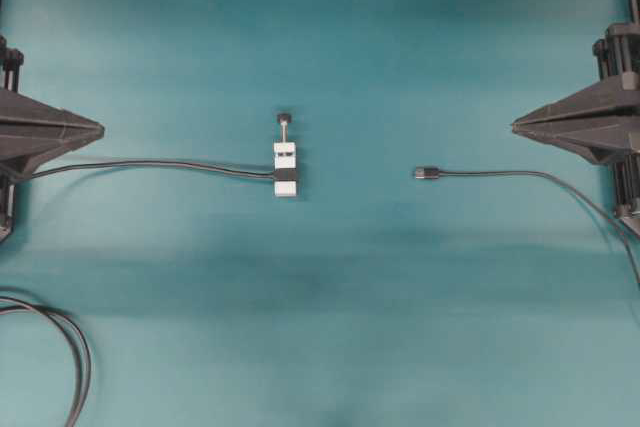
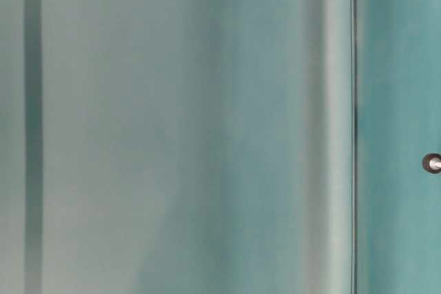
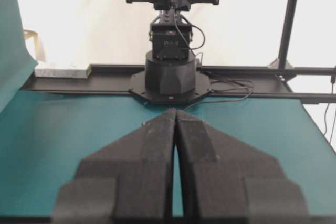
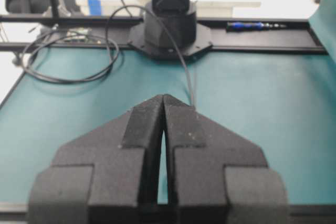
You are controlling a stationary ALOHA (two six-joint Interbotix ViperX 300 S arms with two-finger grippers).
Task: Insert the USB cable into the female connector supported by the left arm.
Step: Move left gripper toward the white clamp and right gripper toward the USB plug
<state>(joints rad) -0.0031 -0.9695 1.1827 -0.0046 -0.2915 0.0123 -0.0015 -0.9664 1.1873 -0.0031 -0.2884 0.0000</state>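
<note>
Blurred teal surface (image 2: 400, 67), dark vertical line, small round knob (image 2: 433, 163) at right edge.

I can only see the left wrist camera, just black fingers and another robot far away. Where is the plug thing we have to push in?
Observer: The USB cable lies on the teal table, its plug toward the middle, near the right gripper.
Operator: Is anybody holding it?
Observer: No. The right gripper is shut and empty, apart from the cable.
Operator: And the hole it goes in?
Observer: The female connector, in its white block, lies mid-table, its cable running toward the left gripper.
</note>
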